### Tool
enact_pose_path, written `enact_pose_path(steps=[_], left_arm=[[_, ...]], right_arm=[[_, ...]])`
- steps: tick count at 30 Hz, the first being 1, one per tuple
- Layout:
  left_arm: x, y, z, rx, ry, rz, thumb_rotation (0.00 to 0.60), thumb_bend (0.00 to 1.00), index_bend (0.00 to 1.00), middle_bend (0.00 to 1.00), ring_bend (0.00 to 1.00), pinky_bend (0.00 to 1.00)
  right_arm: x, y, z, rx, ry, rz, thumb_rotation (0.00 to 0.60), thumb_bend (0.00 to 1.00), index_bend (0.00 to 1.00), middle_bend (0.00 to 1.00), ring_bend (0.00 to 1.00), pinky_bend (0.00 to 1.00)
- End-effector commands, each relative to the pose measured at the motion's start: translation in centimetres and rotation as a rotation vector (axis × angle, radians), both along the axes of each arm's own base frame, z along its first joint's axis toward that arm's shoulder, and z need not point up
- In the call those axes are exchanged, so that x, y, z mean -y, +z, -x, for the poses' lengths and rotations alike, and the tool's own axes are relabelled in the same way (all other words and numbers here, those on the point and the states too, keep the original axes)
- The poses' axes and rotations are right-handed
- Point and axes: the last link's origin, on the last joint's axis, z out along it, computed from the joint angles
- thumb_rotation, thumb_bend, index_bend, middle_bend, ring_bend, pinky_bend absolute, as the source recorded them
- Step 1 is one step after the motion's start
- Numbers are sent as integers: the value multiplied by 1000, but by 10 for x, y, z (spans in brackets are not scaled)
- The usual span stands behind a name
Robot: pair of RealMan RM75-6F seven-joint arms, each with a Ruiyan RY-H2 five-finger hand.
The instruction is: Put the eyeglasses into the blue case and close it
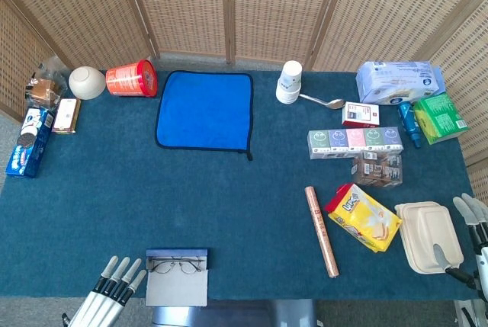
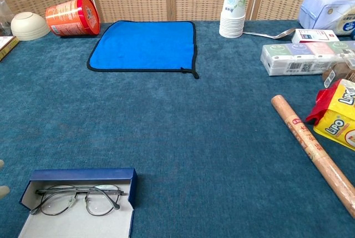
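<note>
The eyeglasses (image 2: pixel 77 199) lay in the open blue case (image 2: pixel 77 204) at the bench's (image 1: pixel 229 213) near edge, long axis running left to right. The left hand (image 1: pixel 107 296), fingers (image 1: pixel 114 277) spread and empty, sat just left of the case, far nearer than the right hand (image 1: pixel 474 228).

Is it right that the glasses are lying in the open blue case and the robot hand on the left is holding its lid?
Not quite. The glasses do lie in the open blue case, but the head view shows the left robot hand beside it, touching nothing.
</note>
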Motion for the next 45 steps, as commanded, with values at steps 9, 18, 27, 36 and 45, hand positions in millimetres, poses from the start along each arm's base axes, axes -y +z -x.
enact_pose_path(steps=[9, 18, 27, 36, 45], left_arm=[[4, -8, 6, 85, 94, 60, 600, 245, 72, 6, 0, 0], [-8, -8, 15, 112, 102, 144, 600, 245, 57, 5, 0, 0], [-17, -8, 20, 47, 40, 185, 479, 245, 47, 0, 0, 0], [-31, -10, 20, -26, -21, 230, 441, 245, 39, 0, 0, 0], [-40, -13, 12, -62, -70, 237, 444, 245, 33, 0, 0, 0]], right_arm=[[-14, 11, 2, 9, 13, 27, 600, 357, 0, 8, 0, 113], [-26, 18, 6, 15, 10, 46, 600, 354, 0, 8, 0, 114], [-33, 21, 10, 24, 4, 59, 600, 352, 0, 8, 0, 114], [-43, 30, 11, 49, 13, 91, 600, 353, 0, 7, 0, 114], [-47, 34, 14, 58, 11, 104, 600, 352, 0, 7, 0, 114]])
